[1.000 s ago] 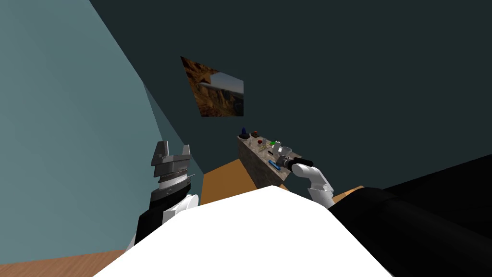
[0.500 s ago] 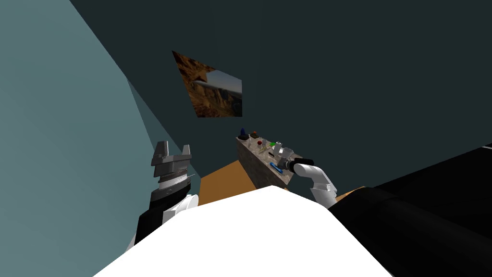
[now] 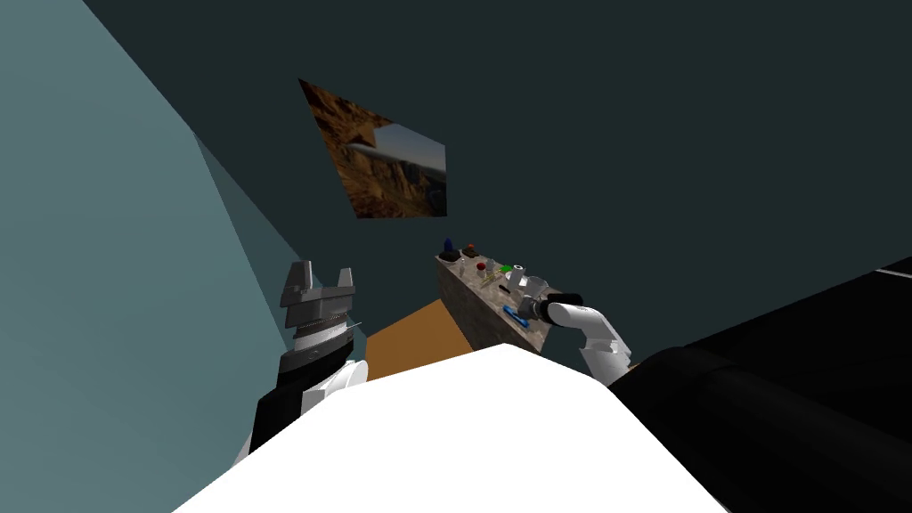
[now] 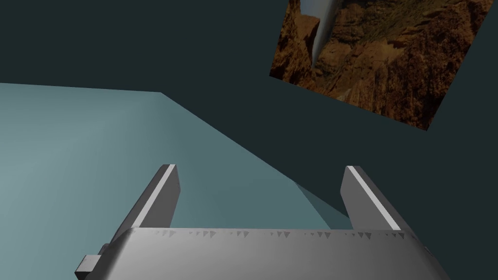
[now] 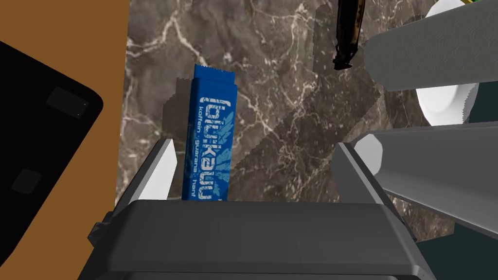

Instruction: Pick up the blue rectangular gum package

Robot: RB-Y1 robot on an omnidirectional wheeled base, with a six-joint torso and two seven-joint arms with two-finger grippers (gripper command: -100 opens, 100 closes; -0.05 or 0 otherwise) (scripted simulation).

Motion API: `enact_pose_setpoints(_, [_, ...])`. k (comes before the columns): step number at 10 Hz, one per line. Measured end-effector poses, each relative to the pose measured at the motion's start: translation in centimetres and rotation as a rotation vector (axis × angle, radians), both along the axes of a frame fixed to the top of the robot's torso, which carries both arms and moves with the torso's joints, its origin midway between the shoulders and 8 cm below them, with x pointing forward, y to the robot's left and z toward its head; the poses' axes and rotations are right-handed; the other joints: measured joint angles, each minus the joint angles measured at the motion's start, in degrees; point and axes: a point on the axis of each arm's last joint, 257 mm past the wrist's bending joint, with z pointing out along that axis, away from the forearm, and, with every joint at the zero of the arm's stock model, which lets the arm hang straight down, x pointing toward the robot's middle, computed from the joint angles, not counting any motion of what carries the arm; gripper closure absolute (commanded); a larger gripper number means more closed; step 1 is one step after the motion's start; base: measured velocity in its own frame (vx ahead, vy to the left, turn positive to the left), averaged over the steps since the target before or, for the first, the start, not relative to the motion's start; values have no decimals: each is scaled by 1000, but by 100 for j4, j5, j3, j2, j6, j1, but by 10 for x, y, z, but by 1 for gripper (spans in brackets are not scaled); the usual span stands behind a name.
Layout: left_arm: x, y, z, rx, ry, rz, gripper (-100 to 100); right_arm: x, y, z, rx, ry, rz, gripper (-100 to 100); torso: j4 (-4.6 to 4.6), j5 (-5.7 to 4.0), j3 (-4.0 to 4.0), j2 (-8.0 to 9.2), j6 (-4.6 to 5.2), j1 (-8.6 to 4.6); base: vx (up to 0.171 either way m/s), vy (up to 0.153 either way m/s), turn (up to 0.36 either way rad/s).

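Two fingers (image 5: 163,167) of the right end effector (image 5: 257,146) stand wide; the blue gum package (image 5: 211,136) lies between, lengthwise along them.

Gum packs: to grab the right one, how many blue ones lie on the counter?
1. The blue gum pack lies on the marble counter, between the fingers of the open right tool, close to one. Others could hide under its body.
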Motion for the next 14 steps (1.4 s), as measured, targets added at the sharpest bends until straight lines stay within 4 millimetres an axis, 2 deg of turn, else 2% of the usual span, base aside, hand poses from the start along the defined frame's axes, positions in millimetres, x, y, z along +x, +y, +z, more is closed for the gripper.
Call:
enact_pose_setpoints(4, [0,0,0,0,0,0,0,-22,0,-14,34,98,-17,-100,5,-1,12,21,-1,-5,86,16,-54])
enact_pose_setpoints(11, [0,0,0,0,0,0,0,-80,-7,-40,94,323,-84,-100,0,-2,1,0,1,-7,114,18,-55])
enact_pose_setpoints(14, [0,0,0,0,0,0,0,-104,-7,-44,110,413,-109,-100,3,-1,7,13,-1,-5,93,18,-47])
